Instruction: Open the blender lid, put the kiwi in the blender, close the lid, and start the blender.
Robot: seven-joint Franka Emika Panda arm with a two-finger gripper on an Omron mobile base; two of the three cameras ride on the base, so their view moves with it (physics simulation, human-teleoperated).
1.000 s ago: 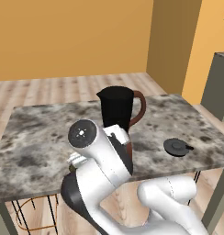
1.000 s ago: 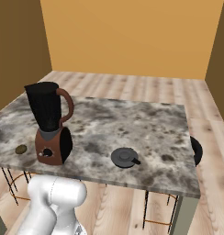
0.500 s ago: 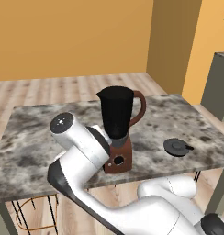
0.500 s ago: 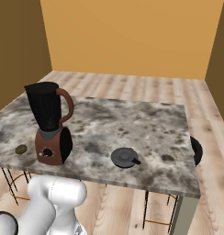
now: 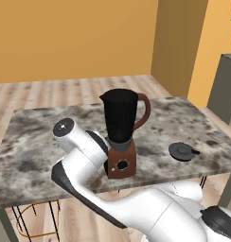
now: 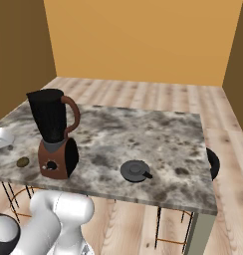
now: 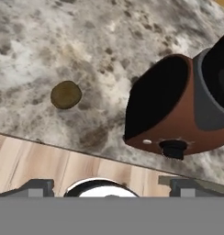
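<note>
The marble table (image 6: 158,134) carries everything, and the blender (image 6: 55,134) stands near its front edge, toward the left end as the right base view has it, its jar open at the top. The blender lid (image 6: 135,171) lies flat on the table well to the right of the blender, so the first step looks done and the fruit seems to be next. The kiwi (image 7: 66,94) sits on the table just beside the blender's base, on the side away from the lid and close to the table edge. In the hand view it lies up and to the left of the claw (image 7: 111,186), with the blender's brown base off to the right, apart from it. The kiwi looks nearly round from here, its long axis hard to tell. The claw stands wide and holds nothing, hanging off the table edge over the wooden floor (image 7: 40,160), so it would need to move in over the table toward the kiwi.
</note>
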